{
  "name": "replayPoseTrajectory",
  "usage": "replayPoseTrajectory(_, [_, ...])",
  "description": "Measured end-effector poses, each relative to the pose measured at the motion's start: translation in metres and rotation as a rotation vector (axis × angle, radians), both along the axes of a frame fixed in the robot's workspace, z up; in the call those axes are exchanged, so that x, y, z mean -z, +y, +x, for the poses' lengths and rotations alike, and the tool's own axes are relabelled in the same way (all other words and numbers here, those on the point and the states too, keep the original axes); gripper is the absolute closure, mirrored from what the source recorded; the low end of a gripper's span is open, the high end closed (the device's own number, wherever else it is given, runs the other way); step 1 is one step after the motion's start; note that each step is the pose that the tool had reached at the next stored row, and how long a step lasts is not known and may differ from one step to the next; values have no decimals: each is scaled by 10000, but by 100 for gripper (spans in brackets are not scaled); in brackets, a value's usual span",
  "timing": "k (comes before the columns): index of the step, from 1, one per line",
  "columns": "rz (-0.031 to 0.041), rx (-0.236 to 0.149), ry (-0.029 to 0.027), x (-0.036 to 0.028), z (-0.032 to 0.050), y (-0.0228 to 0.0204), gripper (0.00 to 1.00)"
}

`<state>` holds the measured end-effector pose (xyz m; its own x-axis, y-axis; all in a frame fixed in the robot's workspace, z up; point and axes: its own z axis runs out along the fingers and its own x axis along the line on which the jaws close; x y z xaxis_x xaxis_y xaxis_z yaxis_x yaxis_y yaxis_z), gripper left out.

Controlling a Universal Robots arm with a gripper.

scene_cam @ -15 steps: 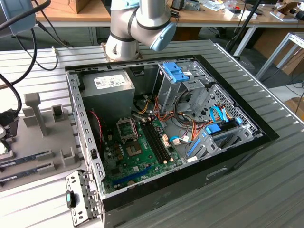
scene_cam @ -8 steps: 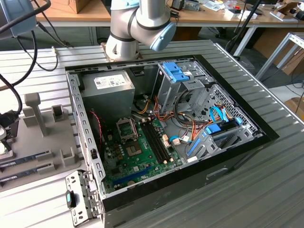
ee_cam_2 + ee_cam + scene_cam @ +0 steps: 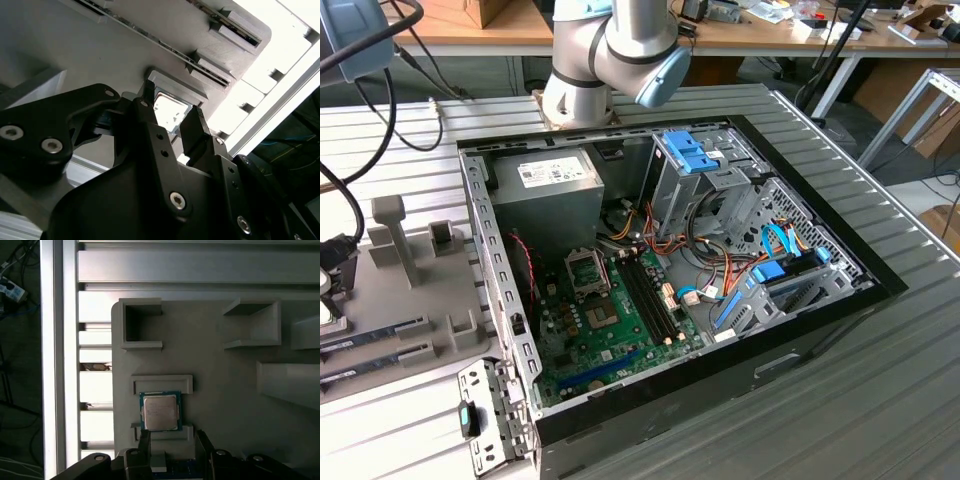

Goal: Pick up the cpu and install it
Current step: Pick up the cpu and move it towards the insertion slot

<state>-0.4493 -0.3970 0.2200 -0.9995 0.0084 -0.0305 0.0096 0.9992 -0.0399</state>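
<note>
While the gripper (image 3: 173, 439) hovers, jaws apart, the silver-lidded, green-rimmed cpu (image 3: 160, 411) lies flat in a grey holder (image 3: 215, 390); the open case (image 3: 740, 362) holds a motherboard (image 3: 610, 335).

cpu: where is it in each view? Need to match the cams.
Exterior view: cannot make the cpu out; the grey fixture plate sits at the exterior view's left, beside the open case.
First wrist view: cpu in its square holder on the plate, just ahead of the fingers.
Second wrist view: cpu between the open fingers.
Shared landmark: the grey fixture plate.
</note>
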Motion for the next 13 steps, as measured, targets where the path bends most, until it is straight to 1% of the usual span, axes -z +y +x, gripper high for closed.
replayPoseTrajectory(13, [0, 1, 0, 50, 0, 5, 52])
